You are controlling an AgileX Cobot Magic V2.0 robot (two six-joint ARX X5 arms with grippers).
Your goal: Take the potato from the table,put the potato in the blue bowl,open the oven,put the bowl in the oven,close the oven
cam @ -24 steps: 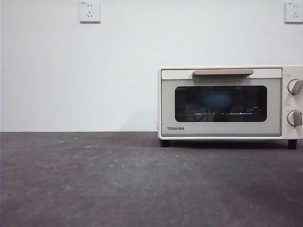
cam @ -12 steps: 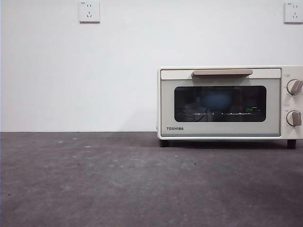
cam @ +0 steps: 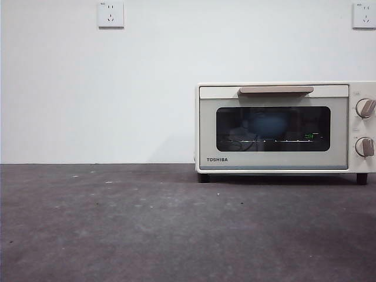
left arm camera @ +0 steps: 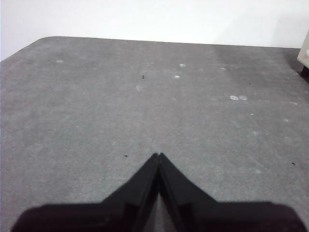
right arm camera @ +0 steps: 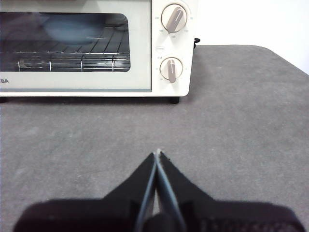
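The cream-white oven (cam: 282, 128) stands at the right of the table (cam: 147, 223) with its dark glass door closed under the tan handle (cam: 276, 90). Through the glass the blue bowl (cam: 269, 123) shows dimly on the rack; the right wrist view shows the oven (right arm camera: 96, 53) and the bowl (right arm camera: 72, 29) behind the glass as well. The potato is hidden. My left gripper (left arm camera: 158, 155) is shut and empty over bare table, away from the oven. My right gripper (right arm camera: 158, 153) is shut and empty, a short way in front of the oven's knob side.
Two round knobs (cam: 365, 108) sit on the oven's right panel. A white wall with two sockets (cam: 111, 14) rises behind the table. One corner of the oven (left arm camera: 304, 53) edges into the left wrist view.
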